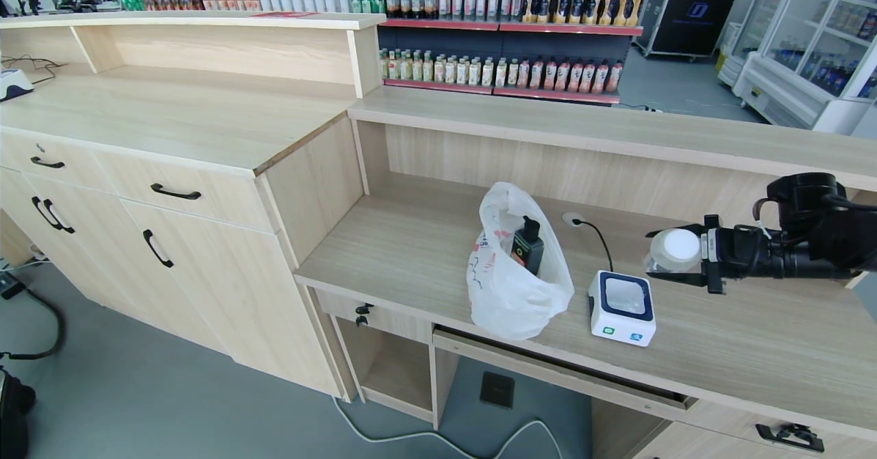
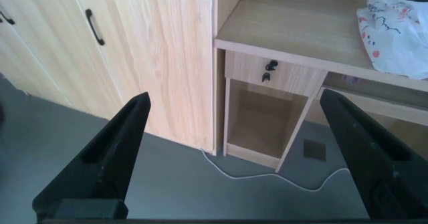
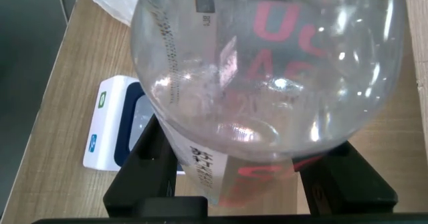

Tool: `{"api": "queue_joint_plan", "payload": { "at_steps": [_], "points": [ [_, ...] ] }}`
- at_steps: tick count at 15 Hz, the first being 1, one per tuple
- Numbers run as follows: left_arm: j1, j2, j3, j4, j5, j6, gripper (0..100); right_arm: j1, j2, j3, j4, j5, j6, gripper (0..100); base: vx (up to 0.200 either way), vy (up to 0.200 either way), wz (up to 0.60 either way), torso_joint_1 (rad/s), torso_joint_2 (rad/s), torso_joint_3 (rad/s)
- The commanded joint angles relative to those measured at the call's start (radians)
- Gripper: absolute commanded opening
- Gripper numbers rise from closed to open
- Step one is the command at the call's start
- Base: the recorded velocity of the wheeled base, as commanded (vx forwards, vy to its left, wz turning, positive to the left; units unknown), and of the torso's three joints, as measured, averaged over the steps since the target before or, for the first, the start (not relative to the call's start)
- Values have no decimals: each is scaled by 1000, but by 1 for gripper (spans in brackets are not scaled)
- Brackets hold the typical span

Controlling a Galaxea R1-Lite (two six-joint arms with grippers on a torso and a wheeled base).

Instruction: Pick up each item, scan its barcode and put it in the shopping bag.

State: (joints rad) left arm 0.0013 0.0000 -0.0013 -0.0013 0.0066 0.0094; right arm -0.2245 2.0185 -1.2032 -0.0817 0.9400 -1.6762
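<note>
The right claw (image 1: 685,257) pinches a clear jar (image 1: 675,248) with a white lid. It holds the jar in the air above the right part of the tabletop (image 1: 425,240). The jar is roughly upright, across the claw, and its lidded end points up.

The scanner (image 1: 621,306) sits on the tabletop just left of the jar, a little nearer and below it, with its window facing up. In the right wrist view the scanner (image 3: 110,127) shows past the jar (image 3: 267,83), off to one side and not straight under it. A strip of white label runs along the jar's side, but whether it carries the barcode is too small to tell.

The shopping bag (image 1: 514,274) stands open just left of the scanner, with a dark bottle (image 1: 527,246) inside. So the coming move probably runs leftward: first over the scanner, then on to the bag.

The left claw (image 2: 234,103) is spread and holds nothing. It hangs low in front of the cabinet, well apart from the bag (image 2: 394,30), so the right arm is much the nearer one.
</note>
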Motion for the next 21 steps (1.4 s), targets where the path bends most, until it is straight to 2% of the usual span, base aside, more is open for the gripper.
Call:
{"api": "queue_joint_plan", "payload": {
  "at_steps": [1, 5, 21],
  "points": [
    [0, 0, 1, 1, 1, 0, 100, -1, 0, 1, 0, 0, 0, 0, 0, 0, 0, 0, 0, 0],
    [0, 0, 1, 0, 0, 0, 100, -1, 14, 7, 5, 11, -45, 0, 0, 0, 0, 0, 0, 0],
    [0, 0, 1, 0, 0, 0, 100, -24, 9, 40, 8, 6, -86, 0, 0, 0, 0, 0, 0, 0]
  ]
}}
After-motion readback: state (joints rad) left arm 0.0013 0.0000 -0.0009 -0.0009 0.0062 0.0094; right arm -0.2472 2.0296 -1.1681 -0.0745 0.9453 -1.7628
